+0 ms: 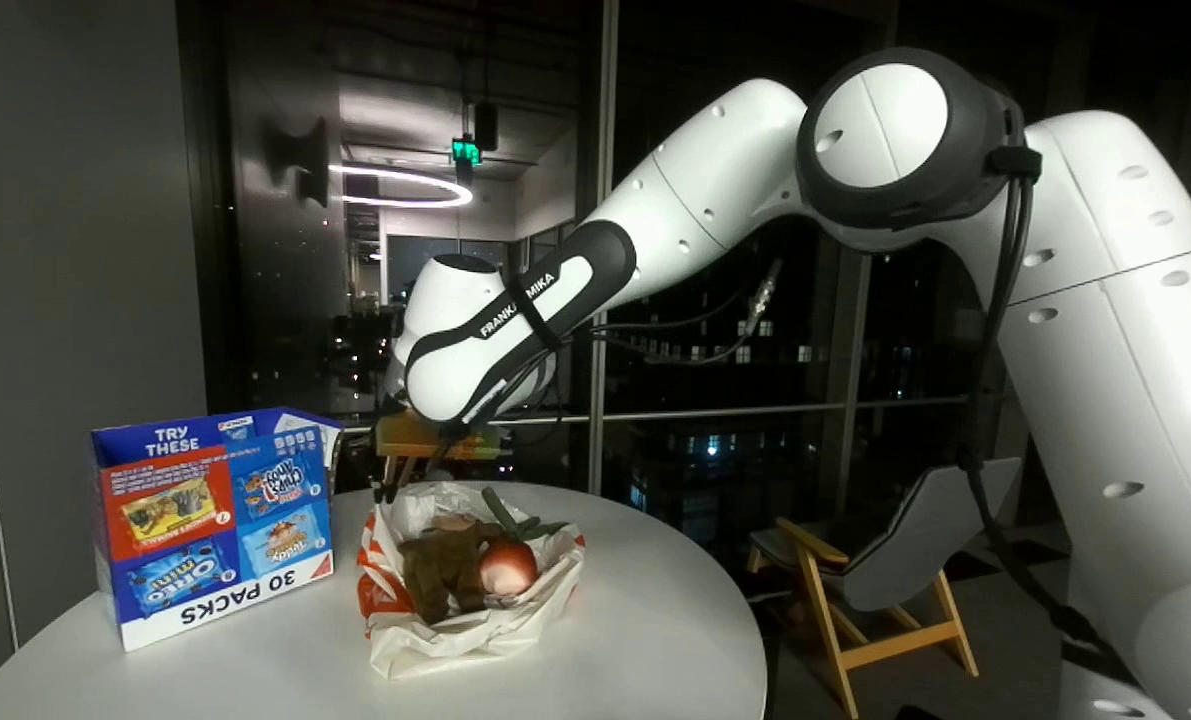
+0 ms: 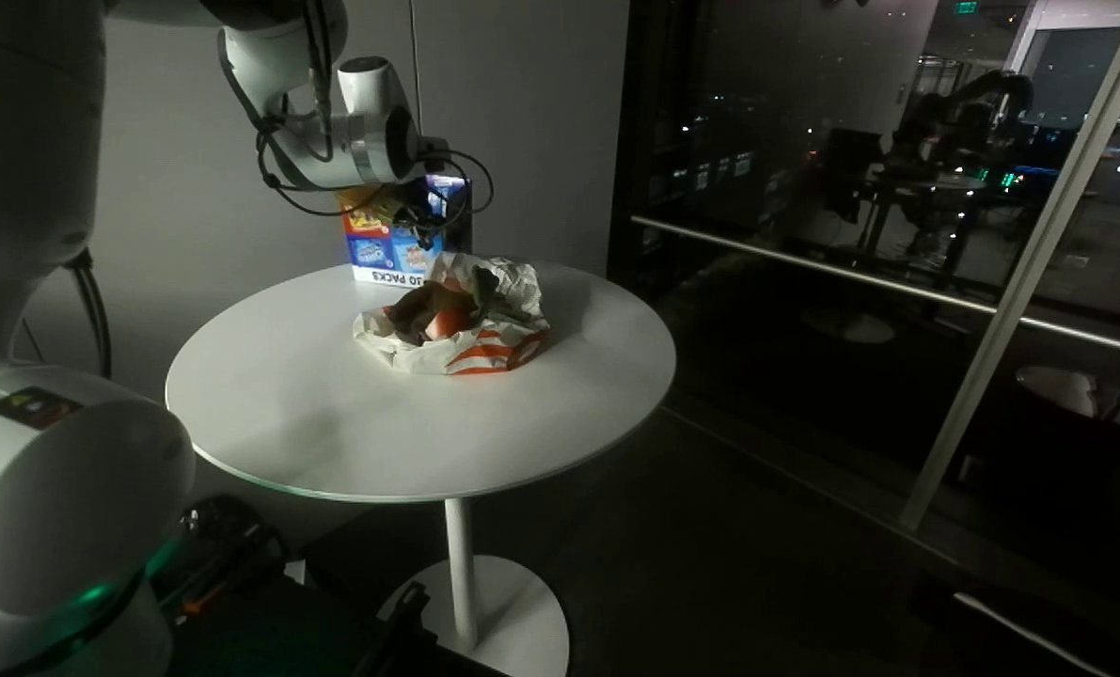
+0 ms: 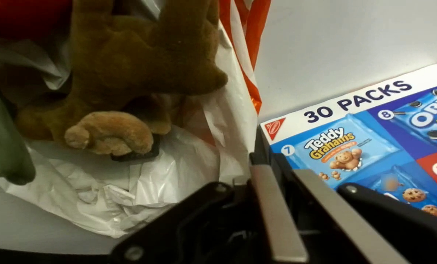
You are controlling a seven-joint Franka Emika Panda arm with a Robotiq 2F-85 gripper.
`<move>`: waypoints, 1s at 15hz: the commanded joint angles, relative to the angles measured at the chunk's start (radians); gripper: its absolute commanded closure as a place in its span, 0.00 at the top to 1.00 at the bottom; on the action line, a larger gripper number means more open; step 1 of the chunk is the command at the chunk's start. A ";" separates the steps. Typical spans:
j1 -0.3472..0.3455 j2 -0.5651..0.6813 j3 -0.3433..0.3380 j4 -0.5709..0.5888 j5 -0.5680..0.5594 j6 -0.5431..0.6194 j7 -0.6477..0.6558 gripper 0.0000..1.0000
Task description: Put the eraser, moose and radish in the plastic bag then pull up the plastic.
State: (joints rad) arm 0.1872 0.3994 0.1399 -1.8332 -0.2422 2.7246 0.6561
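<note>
The plastic bag [image 1: 475, 640], white with orange-red print, lies opened out on the table. The brown plush moose [image 1: 443, 572] and the red radish [image 1: 508, 568] with green leaves [image 1: 503, 512] lie in it. In the wrist view the moose [image 3: 141, 62] lies on the bag [image 3: 167, 176], and the radish [image 3: 24, 18] shows at the top left. A dark flat object [image 3: 139, 156] sticks out under the moose's antler; it may be the eraser. My gripper [image 3: 268, 160] points down at the bag's edge beside the box. Its fingers are a small gap apart, with nothing seen between.
A blue snack box [image 1: 215, 530] stands on the round white table [image 1: 655, 620], close beside the bag and right of my fingers in the wrist view [image 3: 335, 146]. A window wall and a chair [image 1: 885, 550] are behind the table.
</note>
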 commanded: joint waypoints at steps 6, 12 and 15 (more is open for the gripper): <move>0.002 -0.043 0.026 -0.070 0.191 -0.147 -0.371 0.82; -0.024 -0.006 0.082 -0.095 0.320 -0.102 -0.596 1.00; -0.057 0.013 0.137 -0.076 0.448 -0.125 -0.702 1.00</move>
State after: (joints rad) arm 0.1712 0.4016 0.2222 -1.9230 0.1058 2.5954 0.0581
